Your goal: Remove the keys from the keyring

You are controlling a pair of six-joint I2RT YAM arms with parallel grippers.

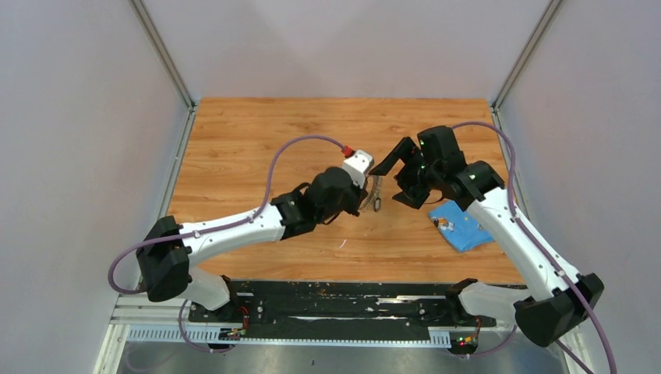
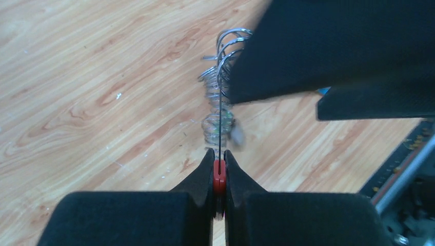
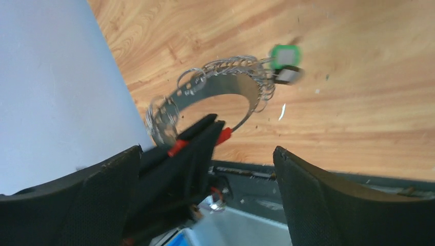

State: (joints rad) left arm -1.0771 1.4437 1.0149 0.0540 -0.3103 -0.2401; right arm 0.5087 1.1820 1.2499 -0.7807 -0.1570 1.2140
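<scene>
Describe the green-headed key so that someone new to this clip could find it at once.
Over the middle of the wooden table, the left tool pinches the keyring by its red sleeve. On the arc away from that sleeve hangs the green-headed key, beside a pale key; its bright green head alone sets it apart.

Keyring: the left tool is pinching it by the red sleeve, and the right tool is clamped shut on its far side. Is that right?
Not quite. The right tool is open, its fingers spread wide rather than clamped on the keyring, as the right wrist view shows. The left tool does pinch it by the red sleeve.
</scene>
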